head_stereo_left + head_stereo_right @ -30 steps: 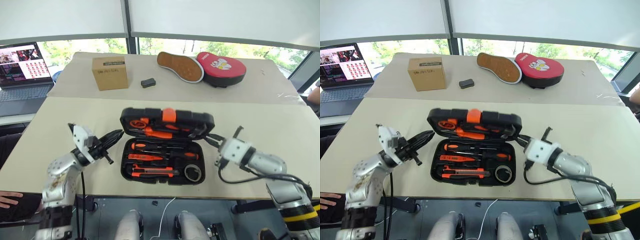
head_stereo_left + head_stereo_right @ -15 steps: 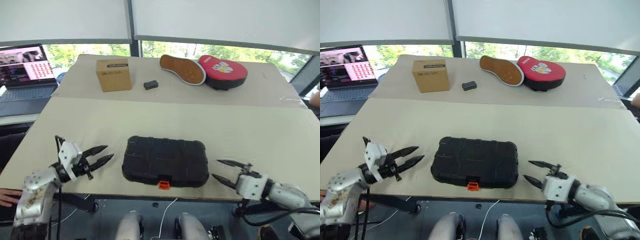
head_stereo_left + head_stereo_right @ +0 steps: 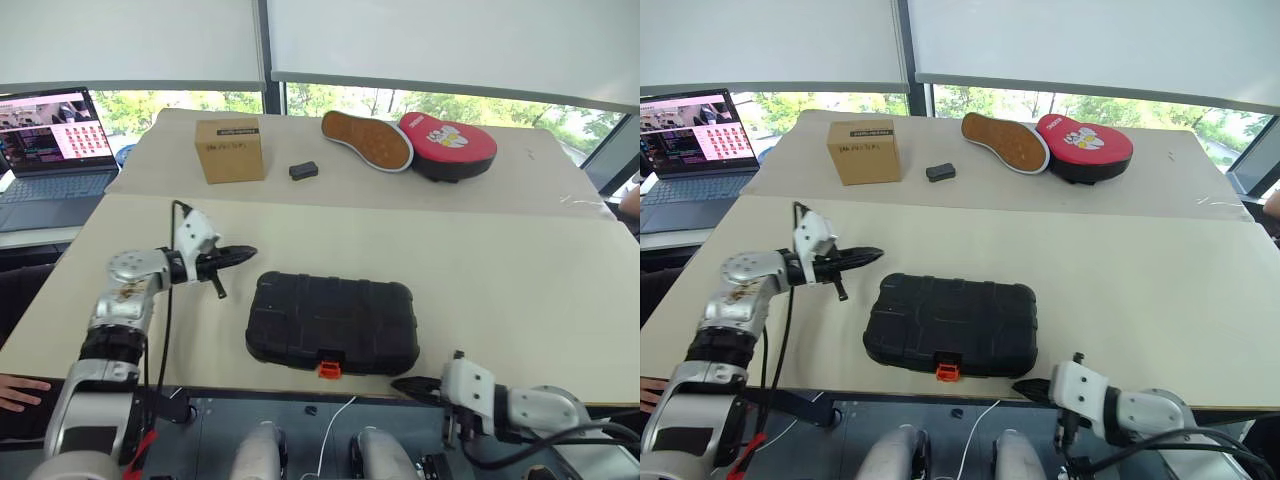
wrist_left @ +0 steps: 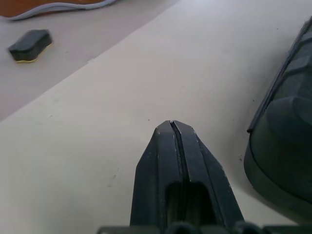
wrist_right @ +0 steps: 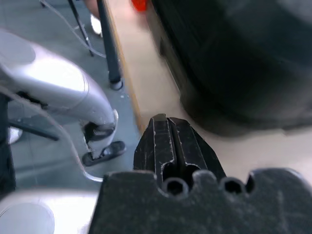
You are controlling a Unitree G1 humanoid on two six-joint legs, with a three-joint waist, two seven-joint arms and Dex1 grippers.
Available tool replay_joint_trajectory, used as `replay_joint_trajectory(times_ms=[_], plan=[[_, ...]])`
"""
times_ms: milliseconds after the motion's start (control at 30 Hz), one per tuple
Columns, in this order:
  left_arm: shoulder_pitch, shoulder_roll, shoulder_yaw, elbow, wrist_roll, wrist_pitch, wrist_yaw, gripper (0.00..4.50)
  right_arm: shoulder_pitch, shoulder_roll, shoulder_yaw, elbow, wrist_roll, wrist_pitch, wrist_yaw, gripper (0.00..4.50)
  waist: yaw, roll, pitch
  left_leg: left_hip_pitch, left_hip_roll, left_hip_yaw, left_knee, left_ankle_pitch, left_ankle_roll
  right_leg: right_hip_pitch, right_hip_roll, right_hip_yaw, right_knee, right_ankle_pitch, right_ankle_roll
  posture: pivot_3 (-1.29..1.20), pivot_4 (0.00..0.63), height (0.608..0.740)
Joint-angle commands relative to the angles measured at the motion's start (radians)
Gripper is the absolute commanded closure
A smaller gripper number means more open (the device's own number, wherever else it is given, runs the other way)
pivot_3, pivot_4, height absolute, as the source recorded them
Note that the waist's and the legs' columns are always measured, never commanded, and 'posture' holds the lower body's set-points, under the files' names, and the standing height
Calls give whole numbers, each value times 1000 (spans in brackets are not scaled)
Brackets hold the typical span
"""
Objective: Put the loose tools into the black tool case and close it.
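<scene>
The black tool case (image 3: 332, 323) lies closed, no loose tools out; left gripper (image 3: 243, 253) and right gripper (image 3: 405, 384) are clenched empty.

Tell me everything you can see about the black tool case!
The black tool case is a flat box with rounded corners, and it looks like moulded plastic with ribbed panels on its lid. It is closed, lying flat near the front edge of the beige table. A small orange latch sits in the middle of its front edge. Nothing touches it except the table: the left pincer hangs just off its back left corner, and the right pincer is low by its front right corner.
</scene>
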Motion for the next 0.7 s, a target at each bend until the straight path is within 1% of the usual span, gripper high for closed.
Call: replay_joint_trajectory(times_ms=[33, 133, 267, 333, 433, 500, 600, 700], plan=[[-30, -29, -35, 72, 33, -60, -34, 4485, -61, 36, 28, -4, -59, 72, -21, 4500, -7, -3, 0, 0, 0, 0, 0, 0, 0, 0, 1, 0, 0, 0, 0, 0, 150, 740], [-21, -36, -43, 74, 31, -53, -69, 4485, -119, 69, 29, 21, -92, 99, -36, 4500, -19, -4, 1, 0, 1, -1, 0, 0, 0, -1, 1, 0, 2, 0, 0, 0, 150, 740], [26, -25, -31, 37, 26, -9, -52, 4485, -209, 121, 21, 103, -127, 87, -55, 4500, -20, -4, 1, 0, 1, -2, 0, 0, 0, -1, 1, 0, 2, 0, 0, 0, 150, 740], [79, -14, -2, -27, -7, 28, -49, 4485, -268, 151, 17, 174, -156, 50, -72, 4500, -23, -4, 1, 0, 1, -2, 0, 0, 0, -1, 0, 1, 2, 0, 0, 0, 150, 740], [176, -28, 77, -197, -135, 125, -58, 4485, -362, 200, 7, 284, -173, 21, -88, 4500, -23, -4, 1, 0, 1, -4, 0, 0, 0, -2, 0, 1, 3, 0, 0, 0, 150, 740], [218, -37, 107, -284, -195, 182, -54, 4485, -401, 220, 2, 333, -173, 4, -87, 4500, -18, -4, 1, 0, 1, -4, 0, 0, 0, -3, -1, 1, 4, 0, 0, 0, 150, 740], [289, -23, 118, -361, -182, 193, -11, 4485, -478, 243, -3, 433, -189, -40, -91, 4500, -14, -4, 1, 0, 1, -4, 0, 0, 0, -2, -1, 1, 3, 0, 0, 0, 150, 740], [307, -15, 158, -364, -163, 172, 72, 4485, -516, 242, -8, 496, -198, -67, -79, 4500, -11, -4, 1, 0, 0, -4, 0, 0, 0, -2, -2, 1, 3, 0, 0, 0, 150, 740]])
